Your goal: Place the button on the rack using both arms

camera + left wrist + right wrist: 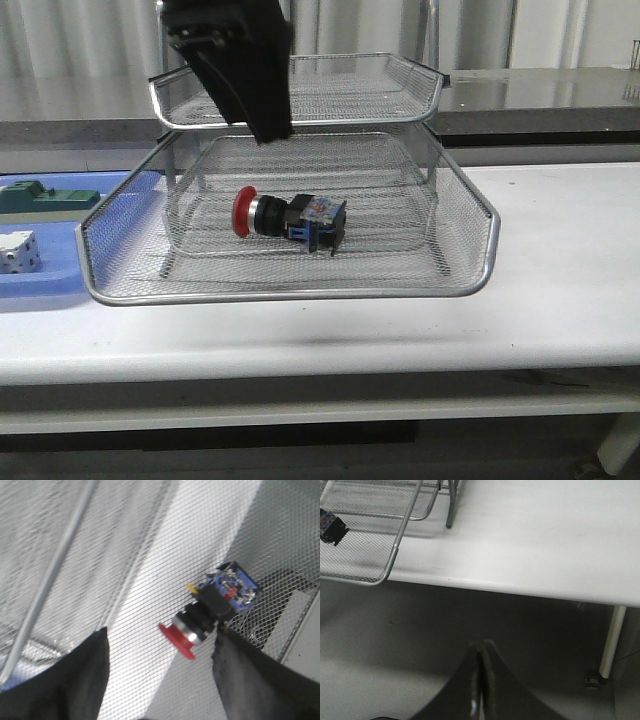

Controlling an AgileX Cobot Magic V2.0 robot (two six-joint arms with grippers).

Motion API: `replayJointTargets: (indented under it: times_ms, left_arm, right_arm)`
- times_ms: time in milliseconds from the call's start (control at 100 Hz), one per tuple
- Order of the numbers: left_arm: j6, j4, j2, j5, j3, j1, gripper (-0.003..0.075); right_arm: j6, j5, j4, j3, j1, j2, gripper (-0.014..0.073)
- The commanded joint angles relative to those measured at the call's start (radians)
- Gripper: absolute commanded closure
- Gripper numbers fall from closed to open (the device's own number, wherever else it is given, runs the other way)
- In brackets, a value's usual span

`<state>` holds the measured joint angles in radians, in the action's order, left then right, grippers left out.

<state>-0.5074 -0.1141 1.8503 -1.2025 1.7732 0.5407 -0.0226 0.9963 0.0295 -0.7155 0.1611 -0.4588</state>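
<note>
The button (pixel 290 215), with red head, silver collar and blue-black body, lies on its side on the mesh floor of the rack's wide tier (pixel 300 295). My left gripper (pixel 268 128) hangs above it, in front of the tier above. In the left wrist view the button (pixel 212 607) lies past my left gripper (pixel 160 636), whose fingers are wide apart and empty. My right gripper (pixel 481 645) is shut and empty, off the table's front edge over the floor; it does not show in the front view. The right wrist view shows the rack's corner (pixel 395 555) and the button's blue end (pixel 331 526).
A flat blue tray (pixel 60 285) at the left holds a green block (pixel 40 197) and a white cube (pixel 18 250). The white table (pixel 560 260) runs on to the right of the rack. A table leg (pixel 612 640) stands below its front edge.
</note>
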Motion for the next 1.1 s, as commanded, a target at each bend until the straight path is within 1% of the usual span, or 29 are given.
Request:
replayJointTargets:
  times_ms: [0,100,320,480,600,810,1090]
  left_arm:
    - [0.037,-0.018,-0.101,0.011,0.032,-0.052,0.0331]
    - [0.041,-0.020,-0.148,0.011,0.032,-0.121,0.0370]
    - [0.049,-0.077,-0.241,0.014,0.022,-0.308,0.0371]
    - [0.049,-0.109,-0.325,0.093,-0.072,-0.428,0.0371]
    - [0.049,-0.142,-0.420,0.203,-0.208,-0.502,0.0371]
    - [0.049,-0.215,-0.610,0.474,-0.492,-0.591,0.0371]
    - [0.049,-0.256,-0.879,0.837,-0.875,-0.606,0.0371]
  right_arm:
    - [0.002,-0.063,-0.003,-0.033,-0.003,-0.003,0.0662]
    - [0.002,-0.063,-0.003,-0.033,-0.003,-0.003,0.0662]
    - [0.002,-0.063,-0.003,-0.033,-0.003,-0.003,0.0662]
    - [0.002,-0.063,-0.003,-0.033,-0.003,-0.003,0.0662]
    - [0.002,-0.063,-0.003,-0.033,-0.003,-0.003,0.0662]
    - [0.002,-0.063,-0.003,-0.033,-0.003,-0.003,0.0662]
    - [0.002,-0.063,-0.003,-0.033,-0.003,-0.003,0.0662]
